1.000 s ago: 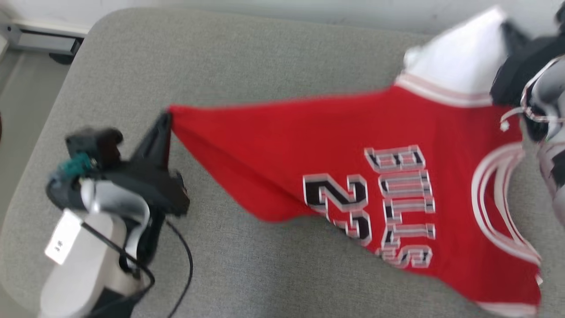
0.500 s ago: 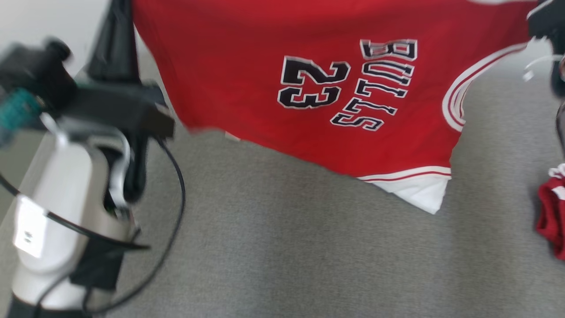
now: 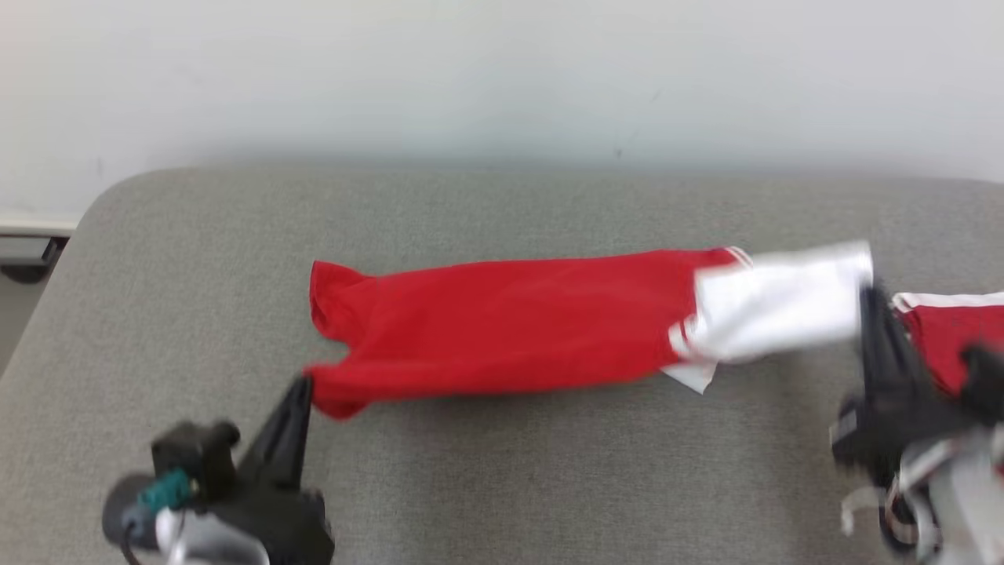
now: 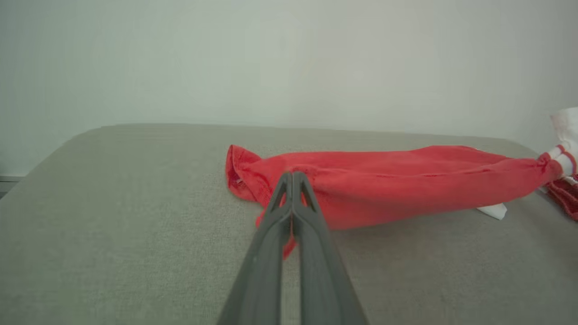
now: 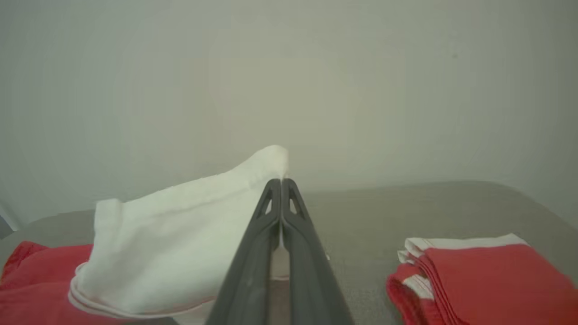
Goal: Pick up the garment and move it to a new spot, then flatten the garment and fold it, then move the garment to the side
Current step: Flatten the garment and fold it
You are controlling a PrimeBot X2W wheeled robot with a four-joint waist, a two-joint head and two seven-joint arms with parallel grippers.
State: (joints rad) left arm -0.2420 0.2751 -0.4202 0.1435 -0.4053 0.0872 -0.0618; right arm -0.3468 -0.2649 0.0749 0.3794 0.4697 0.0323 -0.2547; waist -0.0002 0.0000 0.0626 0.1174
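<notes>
Grey fabric-topped table (image 3: pixel 502 471) with rounded corners, right up against a plain pale wall (image 3: pixel 502 71). At its right end there's a neatly folded pile (image 5: pixel 492 280) of red and white cloth. Some dark fixture (image 3: pixel 27 263) sits low by the wall, too blurry to tell what.

Soft matt cloth garment (image 3: pixel 510 337) – on a rough, matt grey fabric table (image 3: pixel 196 259).
</notes>
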